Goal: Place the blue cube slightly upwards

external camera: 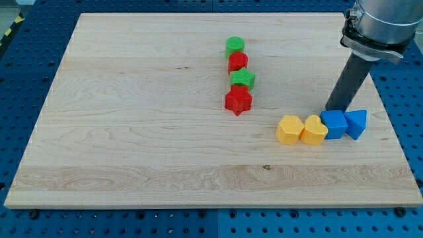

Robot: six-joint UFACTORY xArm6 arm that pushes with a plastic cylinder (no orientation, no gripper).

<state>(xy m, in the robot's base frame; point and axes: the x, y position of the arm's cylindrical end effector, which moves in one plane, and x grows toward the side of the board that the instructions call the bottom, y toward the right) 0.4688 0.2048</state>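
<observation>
Eight blocks on the wooden board [132, 132]. My tip [332, 109] is a bare rod end: no jaws, nothing held. It sits at the upper edge of the blue cube [335, 124], apparently touching. Blue triangular block [356, 123] just right of the cube, touching it. Yellow heart [314, 131] touches the cube's left; yellow hexagonal block [289, 129] beyond that. Well left of the tip and higher, a column: green cylinder [234, 45], red cylinder [237, 62], green star [243, 79], red star [238, 101].
</observation>
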